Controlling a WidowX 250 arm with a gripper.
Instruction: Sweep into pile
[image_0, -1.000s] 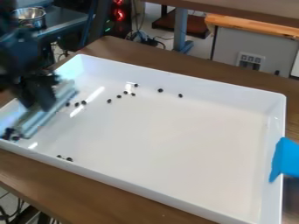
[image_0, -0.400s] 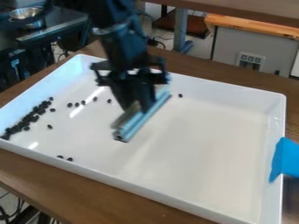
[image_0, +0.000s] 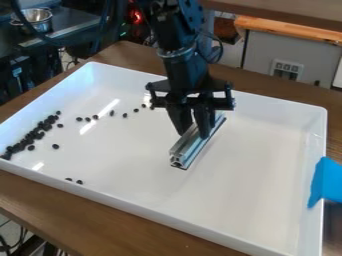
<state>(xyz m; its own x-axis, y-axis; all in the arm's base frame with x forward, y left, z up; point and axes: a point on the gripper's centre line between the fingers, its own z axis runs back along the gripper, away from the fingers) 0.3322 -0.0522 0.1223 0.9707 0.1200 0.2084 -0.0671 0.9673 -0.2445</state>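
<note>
Pellets (image_0: 48, 121), small and black, lie clustered at the left side of your white tray (image_0: 260, 175), with strays trailing toward the far wall and two near the front edge. Your gripper (image_0: 192, 132) hangs over the tray's middle, pinching a slotted aluminum bar (image_0: 190, 150) between its fingers. Blue tape (image_0: 326, 182) covers part of the right rim.

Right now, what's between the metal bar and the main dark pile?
Loose dark pieces: a row farther back, two by the near wall, strays beside the pile; otherwise bare tray, camera view.
</note>
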